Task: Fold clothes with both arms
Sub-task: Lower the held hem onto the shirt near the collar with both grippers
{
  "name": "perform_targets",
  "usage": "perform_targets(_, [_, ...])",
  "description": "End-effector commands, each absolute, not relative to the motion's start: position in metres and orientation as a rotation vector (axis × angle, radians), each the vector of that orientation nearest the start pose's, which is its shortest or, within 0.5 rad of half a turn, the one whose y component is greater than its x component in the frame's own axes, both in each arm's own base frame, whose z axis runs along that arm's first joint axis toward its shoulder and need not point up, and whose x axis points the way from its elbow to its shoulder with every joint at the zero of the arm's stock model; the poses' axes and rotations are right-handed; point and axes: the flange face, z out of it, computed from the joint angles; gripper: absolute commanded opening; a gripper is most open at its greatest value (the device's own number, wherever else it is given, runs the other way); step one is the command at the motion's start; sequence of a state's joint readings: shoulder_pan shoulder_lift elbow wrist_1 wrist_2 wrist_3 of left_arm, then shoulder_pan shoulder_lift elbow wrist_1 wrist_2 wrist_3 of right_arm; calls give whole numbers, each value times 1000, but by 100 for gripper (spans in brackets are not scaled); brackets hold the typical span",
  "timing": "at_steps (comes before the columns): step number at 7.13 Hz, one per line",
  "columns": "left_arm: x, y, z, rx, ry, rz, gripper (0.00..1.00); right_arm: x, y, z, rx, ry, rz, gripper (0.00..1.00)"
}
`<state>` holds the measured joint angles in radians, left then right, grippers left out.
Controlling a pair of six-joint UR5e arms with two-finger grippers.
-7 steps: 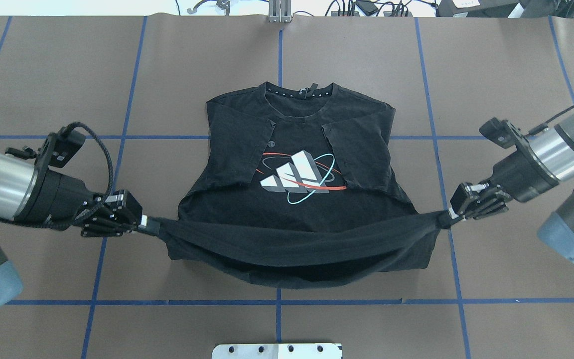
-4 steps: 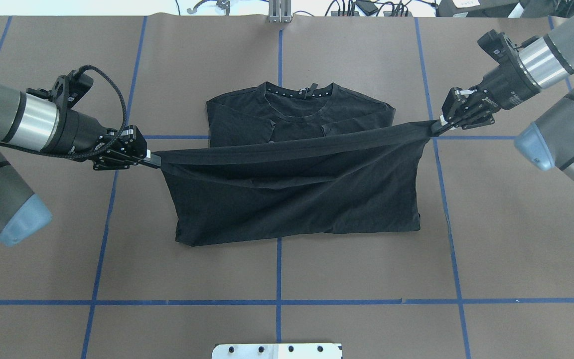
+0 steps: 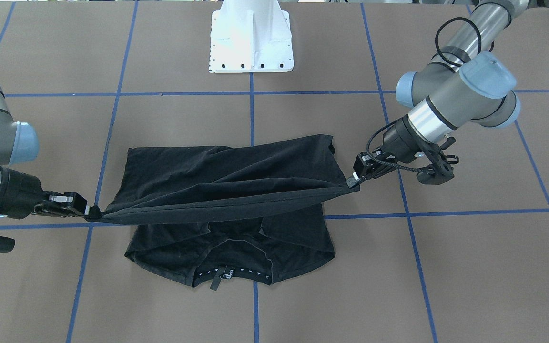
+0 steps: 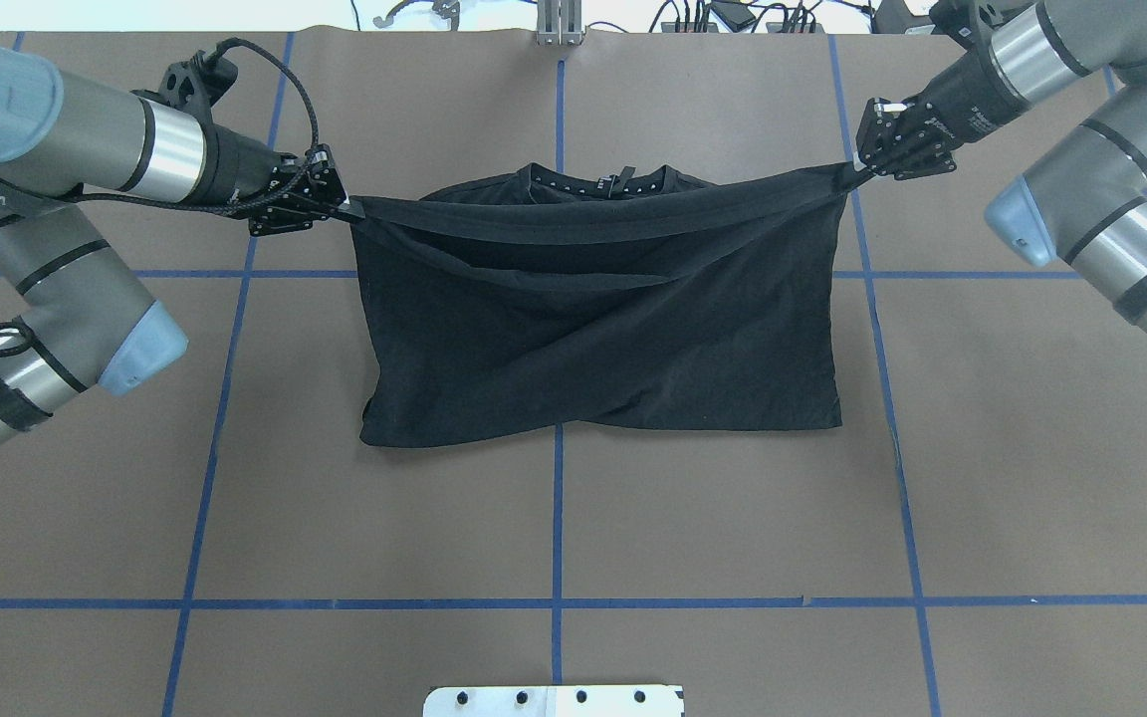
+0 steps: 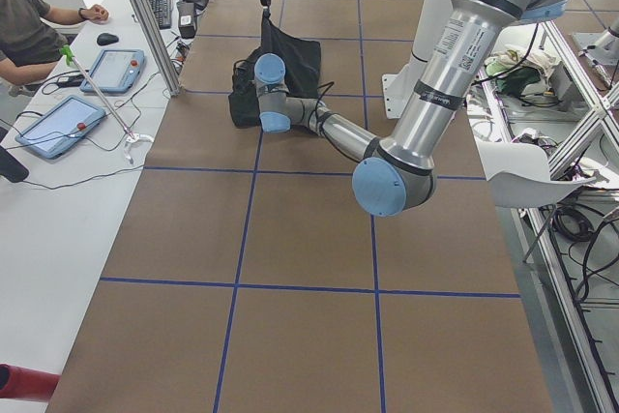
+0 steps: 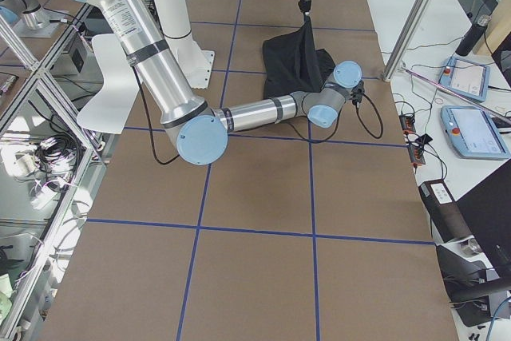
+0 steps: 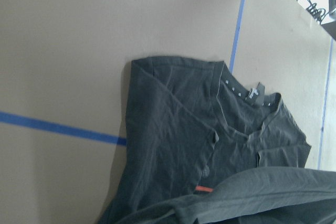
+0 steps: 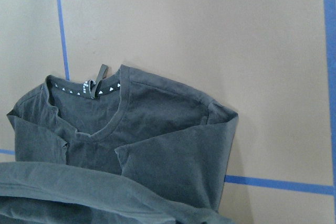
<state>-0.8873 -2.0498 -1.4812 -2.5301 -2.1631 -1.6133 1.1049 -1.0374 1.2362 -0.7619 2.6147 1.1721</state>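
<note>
The clothes are one black T-shirt (image 4: 593,319) lying on the brown table cover, its collar (image 4: 598,184) at the far side. My left gripper (image 4: 340,204) is shut on the left corner of the hem, and my right gripper (image 4: 867,164) is shut on the right corner. The hem hangs taut between them, lifted just above the collar, with the lower half doubled over the chest. In the front-facing view the left gripper (image 3: 353,181) and right gripper (image 3: 88,212) hold the same stretched edge above the T-shirt (image 3: 227,186). Both wrist views look down on the collar (image 7: 252,93) (image 8: 92,87).
The white pedestal base (image 3: 250,38) stands at the near table edge. Blue tape lines (image 4: 556,518) grid the brown cover. Cables and a metal post (image 4: 559,25) line the far edge. A person (image 5: 29,26) sits at a side desk with tablets (image 5: 111,70).
Both grippers have carried the hem from the near side up and over the shirt toward the collar. The chest graphic is now covered by the folded-over fabric.
</note>
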Motion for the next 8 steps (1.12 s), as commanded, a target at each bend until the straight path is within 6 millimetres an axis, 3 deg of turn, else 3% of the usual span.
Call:
perform_targets(1, [357, -591, 331, 149, 1341, -428, 0, -278, -658, 394, -20, -1259, 125, 0])
perform_targets(3, [366, -605, 344, 153, 1308, -436, 0, -284, -660, 407, -21, -1234, 146, 0])
perform_targets(6, [378, -605, 315, 138, 1345, -441, 0, -295, -657, 391, -28, -1250, 137, 0])
perform_targets(8, [400, -593, 299, 98, 1369, -436, 0, -310, -647, 371, -20, -1271, 96, 0])
